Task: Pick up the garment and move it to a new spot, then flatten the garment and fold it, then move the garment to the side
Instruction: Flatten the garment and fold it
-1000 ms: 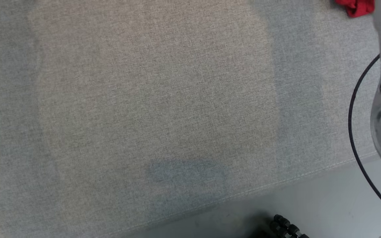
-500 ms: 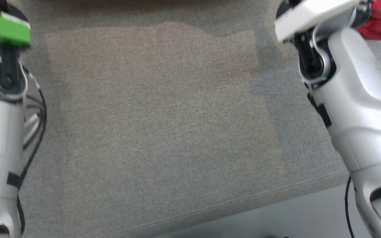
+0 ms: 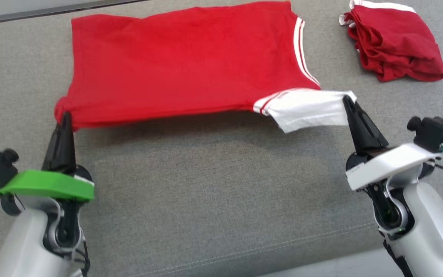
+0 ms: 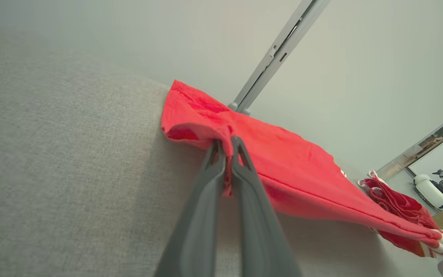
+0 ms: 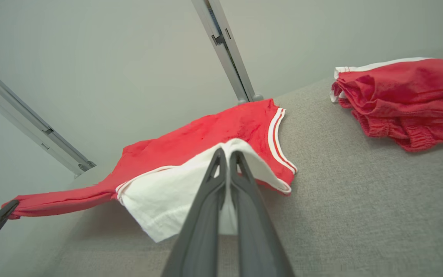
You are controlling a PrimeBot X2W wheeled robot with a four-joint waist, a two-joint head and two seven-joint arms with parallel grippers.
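The left gripper (image 3: pixel 66 114) is clamped on the red T-shirt (image 3: pixel 183 61). Its two dark fingers are pressed together, with a bunched corner of the red hem pinched between their tips. In the left wrist view a small fold of red cloth bulges out just to the left of those tips. The right gripper (image 3: pixel 346 98) is likewise closed on the shirt, nipping the outer edge of the white sleeve (image 3: pixel 306 109). The sleeve droops below and to the left of its fingertips (two thin red stripes mark the seam where white meets red).

The shirt's near edge stretches between the two grippers, raised off the grey upholstered surface (image 3: pixel 206 192), and a shadow lies on the fabric beneath it. Beyond the fingertips the rest of the shirt spreads away from both grippers, fairly flat, and its far edge reaches the back of the surface.

A crumpled red garment with white trim (image 3: pixel 394 46) lies ahead of the right gripper and a little to its right, well apart from the shirt. A green band (image 3: pixel 48 184) sits behind the left gripper's fingers and a white plate (image 3: pixel 390 163) behind the right's. In the right wrist view a metal rail (image 5: pixel 225 46) runs up the pale wall past the shirt's far edge.
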